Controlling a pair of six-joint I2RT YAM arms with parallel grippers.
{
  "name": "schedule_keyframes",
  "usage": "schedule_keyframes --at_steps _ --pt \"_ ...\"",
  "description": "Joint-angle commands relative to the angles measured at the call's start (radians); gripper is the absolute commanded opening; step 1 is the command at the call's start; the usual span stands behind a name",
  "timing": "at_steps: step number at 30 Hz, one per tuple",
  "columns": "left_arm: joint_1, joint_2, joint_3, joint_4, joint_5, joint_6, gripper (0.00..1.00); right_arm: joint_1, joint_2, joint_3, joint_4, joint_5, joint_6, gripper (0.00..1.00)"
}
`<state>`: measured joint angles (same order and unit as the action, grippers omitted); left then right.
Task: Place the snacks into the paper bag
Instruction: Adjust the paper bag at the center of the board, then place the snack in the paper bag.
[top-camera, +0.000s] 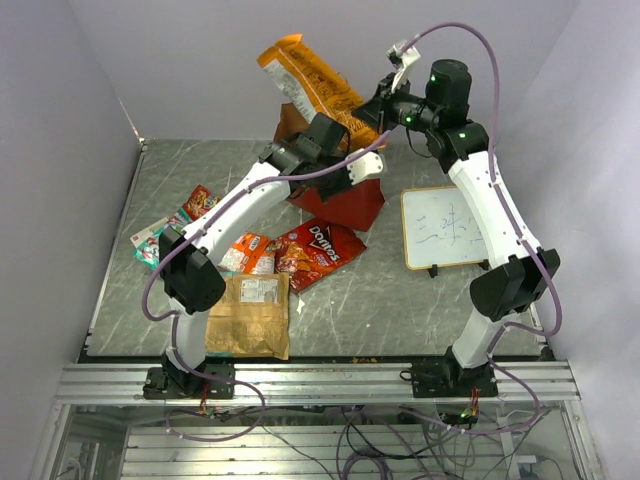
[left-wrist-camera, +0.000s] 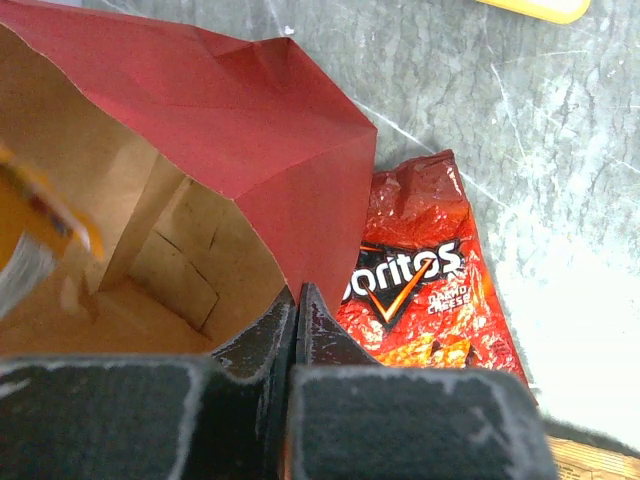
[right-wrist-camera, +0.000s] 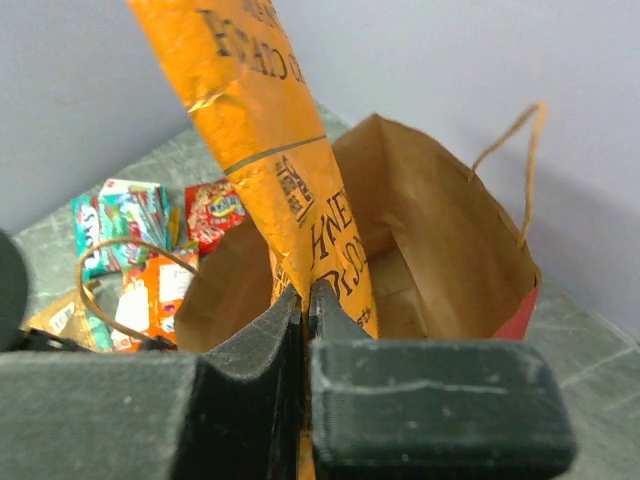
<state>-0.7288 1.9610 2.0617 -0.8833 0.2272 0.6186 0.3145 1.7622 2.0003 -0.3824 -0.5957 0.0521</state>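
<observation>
Your right gripper (right-wrist-camera: 305, 295) is clamped on the one orange chip bag (right-wrist-camera: 270, 150), held above the open paper bag (right-wrist-camera: 440, 230); your left gripper (left-wrist-camera: 297, 300) pinches its red rim (one "Doritos" bag (left-wrist-camera: 420, 290), nacho cheese, lies just beside it).

Bright, even light, soft shadows. Washed-out glare on worktop (left-wrist-camera: 570, 300) in left wrist view; chip bag (left-wrist-camera: 35, 235) blurred at left frame edge.
</observation>
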Motion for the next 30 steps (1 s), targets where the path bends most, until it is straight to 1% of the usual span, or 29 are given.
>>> schedule_keyframes --at_steps 1,5,12,21,23,26,28,30 --pt "-0.011 -0.033 0.045 -0.025 -0.049 -0.040 0.07 0.005 -0.016 -0.021 0.002 0.053 -0.071 0.00" --pt "-0.012 -0.028 0.055 -0.032 -0.066 -0.057 0.07 0.005 -0.018 -0.005 -0.103 0.117 -0.153 0.00" --pt "-0.012 -0.010 0.076 -0.042 -0.088 -0.087 0.07 0.006 0.029 0.095 -0.293 0.207 -0.201 0.00" --pt "-0.012 -0.021 0.042 -0.012 -0.097 -0.103 0.14 0.018 0.105 0.142 -0.393 0.269 -0.224 0.00" --pt "-0.011 -0.019 0.041 -0.006 -0.098 -0.110 0.19 0.022 0.108 0.131 -0.394 0.280 -0.224 0.00" --pt "-0.011 -0.021 0.036 0.010 -0.109 -0.126 0.30 0.024 0.100 0.103 -0.388 0.295 -0.219 0.00" --pt "-0.012 -0.036 0.021 0.029 -0.111 -0.135 0.40 0.024 0.087 0.079 -0.374 0.306 -0.219 0.00" --pt "-0.011 -0.065 -0.008 0.060 -0.118 -0.142 0.45 0.024 0.075 0.060 -0.360 0.308 -0.219 0.00"
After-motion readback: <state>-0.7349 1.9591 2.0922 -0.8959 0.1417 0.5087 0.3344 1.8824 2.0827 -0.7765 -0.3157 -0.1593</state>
